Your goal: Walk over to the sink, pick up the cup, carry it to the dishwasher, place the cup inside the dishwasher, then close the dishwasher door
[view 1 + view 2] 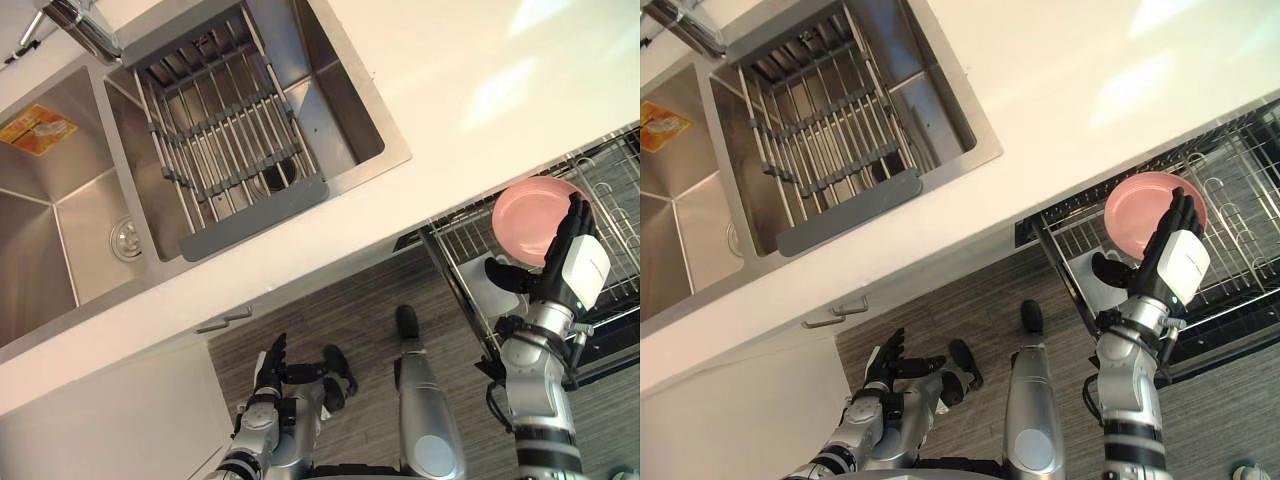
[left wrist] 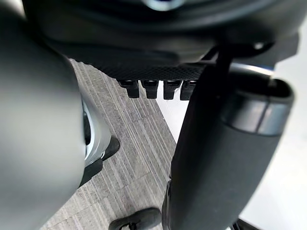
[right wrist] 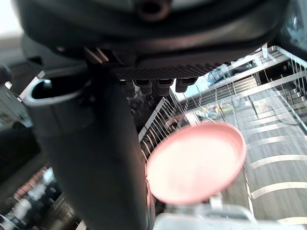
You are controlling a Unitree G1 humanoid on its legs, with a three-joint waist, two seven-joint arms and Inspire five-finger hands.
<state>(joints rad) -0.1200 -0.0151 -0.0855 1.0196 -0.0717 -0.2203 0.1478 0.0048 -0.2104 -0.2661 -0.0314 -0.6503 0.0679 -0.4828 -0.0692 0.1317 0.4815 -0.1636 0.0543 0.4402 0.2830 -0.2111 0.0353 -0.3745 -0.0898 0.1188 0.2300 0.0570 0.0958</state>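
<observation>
Pink cup (image 1: 533, 222) in dishwasher rack (image 1: 616, 192) — right hand (image 1: 583, 268) beside it, straight-fingered, empty, left hand (image 1: 268, 366) relaxed

Brushed-metal sink (image 1: 372, 160), glossy white counter (image 1: 460, 90), matt pink cup (image 1: 532, 218).

The pink cup (image 1: 535, 220) lies round face up in the wire rack (image 1: 1240, 160) pulled out of the open dishwasher (image 1: 1220, 320). The empty steel sink (image 1: 60, 230) lies well left of the dishwasher.
</observation>
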